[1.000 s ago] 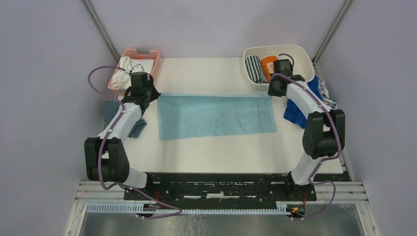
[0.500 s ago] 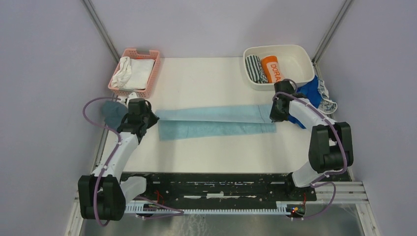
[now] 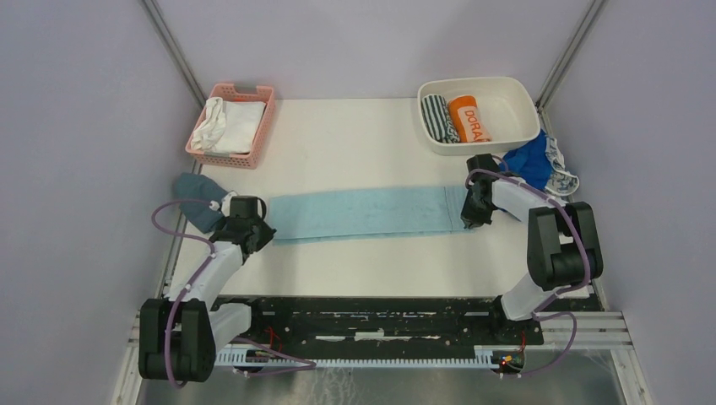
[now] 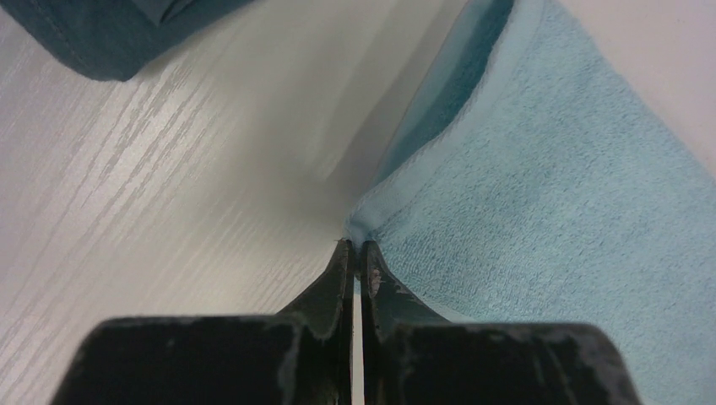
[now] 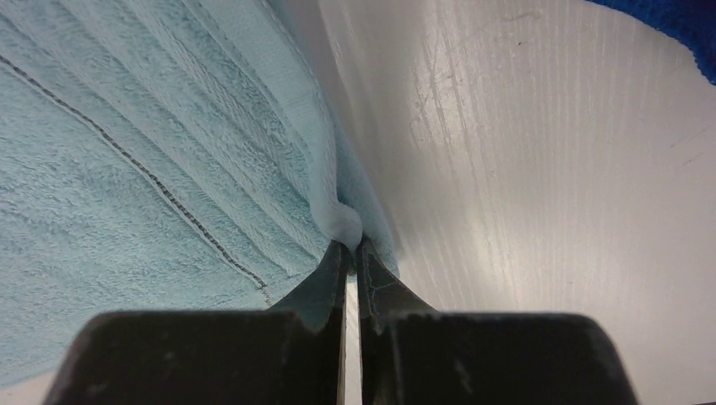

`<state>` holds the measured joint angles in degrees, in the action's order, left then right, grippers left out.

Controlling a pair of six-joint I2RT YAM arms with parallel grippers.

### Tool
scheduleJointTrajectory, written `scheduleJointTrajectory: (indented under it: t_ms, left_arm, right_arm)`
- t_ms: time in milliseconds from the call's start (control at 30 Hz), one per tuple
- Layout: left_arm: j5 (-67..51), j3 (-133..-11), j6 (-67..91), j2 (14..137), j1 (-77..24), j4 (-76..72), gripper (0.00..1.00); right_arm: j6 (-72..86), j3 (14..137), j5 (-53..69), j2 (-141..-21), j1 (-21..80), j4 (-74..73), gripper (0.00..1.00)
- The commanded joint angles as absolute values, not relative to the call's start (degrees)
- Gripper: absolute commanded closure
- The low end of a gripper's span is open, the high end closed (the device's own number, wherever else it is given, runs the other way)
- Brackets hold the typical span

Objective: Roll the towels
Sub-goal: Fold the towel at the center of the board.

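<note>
Light blue towel [image 3: 363, 213]: now folded lengthwise into a narrow double strip on the worktop [image 3: 355, 143]; a second ago it lay spread full width. Both hands have drawn nearer the arm bases. Left hand [image 4: 355, 249]: closed, pinching one corner at its fingertips, with the cloth ahead and to its right. Right hand [image 5: 348, 246]: closed on the opposite corner, with the cloth ahead and to its left. Royal blue towel [image 3: 528, 160]: just beyond the right hand.

Top view looks down over the counter [image 3: 355, 135] from its near side; each wrist view sits low and close. All share the light blue towel [image 3: 363, 213].
</note>
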<state>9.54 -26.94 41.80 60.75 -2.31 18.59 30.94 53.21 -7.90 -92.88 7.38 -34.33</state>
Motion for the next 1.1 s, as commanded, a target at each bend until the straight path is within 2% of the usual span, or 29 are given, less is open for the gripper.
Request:
scheduleJointTrajectory:
  t_ms: [0, 500, 767, 967, 1067]
  left_arm:
    - [12.72, -25.99, 45.44, 61.83, -1.76, 15.68, 0.97]
    - [11.85, -27.82, 44.76, 58.99, -1.78, 19.16, 0.97]
    - [7.84, -23.28, 47.48, 60.81, -1.77, 16.72, 0.97]
    - [8.87, -24.08, 47.79, 60.17, -1.77, 18.45, 0.94]
    - [9.53, -24.63, 47.26, 58.51, -1.77, 20.15, 0.79]
  right_arm:
    - [32.5, 54.4, -9.88, -93.25, 7.02, -34.54, 0.99]
    - [33.07, 55.32, -9.93, -84.87, 7.03, -39.94, 0.97]
    - [33.68, 51.35, -12.52, -89.93, 7.0, -36.07, 0.95]
    - [33.31, 50.99, -10.7, -89.54, 7.03, -36.27, 0.82]
    - [32.74, 51.12, -10.98, -85.89, 7.03, -38.1, 0.71]
